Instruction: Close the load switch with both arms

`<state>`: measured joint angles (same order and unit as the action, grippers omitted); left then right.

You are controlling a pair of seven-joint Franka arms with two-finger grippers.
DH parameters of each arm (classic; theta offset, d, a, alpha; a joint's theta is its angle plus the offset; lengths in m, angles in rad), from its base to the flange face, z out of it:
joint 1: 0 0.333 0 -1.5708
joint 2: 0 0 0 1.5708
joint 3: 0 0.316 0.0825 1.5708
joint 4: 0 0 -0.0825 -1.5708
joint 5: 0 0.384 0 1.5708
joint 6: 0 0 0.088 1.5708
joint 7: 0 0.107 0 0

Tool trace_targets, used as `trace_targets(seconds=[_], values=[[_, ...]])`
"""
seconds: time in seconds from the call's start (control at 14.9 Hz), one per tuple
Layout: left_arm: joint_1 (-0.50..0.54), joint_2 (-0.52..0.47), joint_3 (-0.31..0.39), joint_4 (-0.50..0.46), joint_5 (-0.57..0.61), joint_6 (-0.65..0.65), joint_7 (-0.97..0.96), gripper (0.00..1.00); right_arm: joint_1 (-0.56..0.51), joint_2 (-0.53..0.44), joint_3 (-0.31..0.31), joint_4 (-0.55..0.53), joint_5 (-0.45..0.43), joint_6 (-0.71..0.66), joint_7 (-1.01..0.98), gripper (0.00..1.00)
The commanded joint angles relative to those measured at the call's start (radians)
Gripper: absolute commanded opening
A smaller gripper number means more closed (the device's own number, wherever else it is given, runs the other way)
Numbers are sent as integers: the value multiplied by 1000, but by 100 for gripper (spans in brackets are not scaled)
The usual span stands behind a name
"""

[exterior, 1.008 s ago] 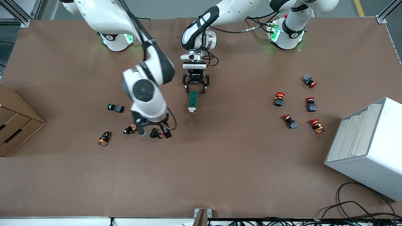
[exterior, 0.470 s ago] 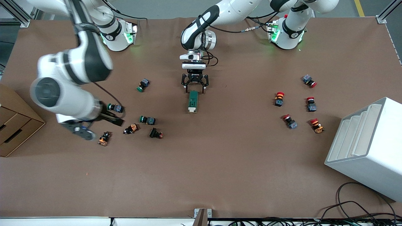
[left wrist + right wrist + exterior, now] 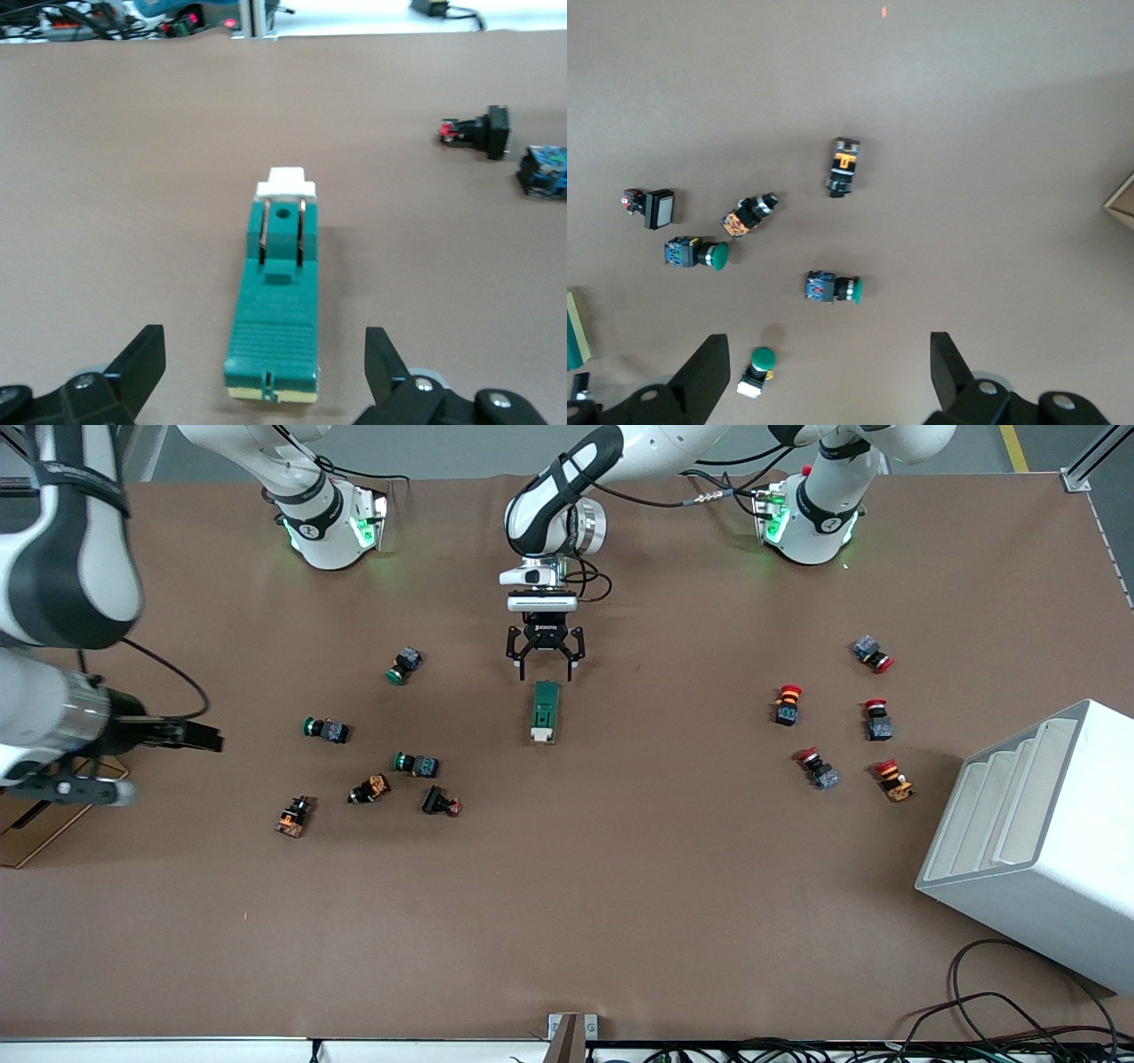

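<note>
While the switch [image 3: 544, 711] lies free mid-frame on the table [image 3: 620, 886], the left gripper [image 3: 544, 666] hangs just above it, jaws open. The right gripper [image 3: 190, 735] is at the frame's left edge, jaws open and empty.

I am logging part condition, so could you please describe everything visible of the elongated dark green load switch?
The load switch is a long dark green plastic-looking block with a ribbed top, two thin metal strips and a white lever piece at the end nearer the front camera. It lies flat on the brown table, touched by nothing. The open left gripper hangs just above its other end.
</note>
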<state>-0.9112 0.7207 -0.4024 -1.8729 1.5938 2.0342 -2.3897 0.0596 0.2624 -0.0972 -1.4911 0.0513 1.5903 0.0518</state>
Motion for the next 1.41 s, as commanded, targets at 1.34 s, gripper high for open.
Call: trace_targets(seconds=[1.34], values=[[652, -303, -9, 523, -1138, -322, 1513, 100, -11, -78, 36, 201, -31, -322, -18, 100]])
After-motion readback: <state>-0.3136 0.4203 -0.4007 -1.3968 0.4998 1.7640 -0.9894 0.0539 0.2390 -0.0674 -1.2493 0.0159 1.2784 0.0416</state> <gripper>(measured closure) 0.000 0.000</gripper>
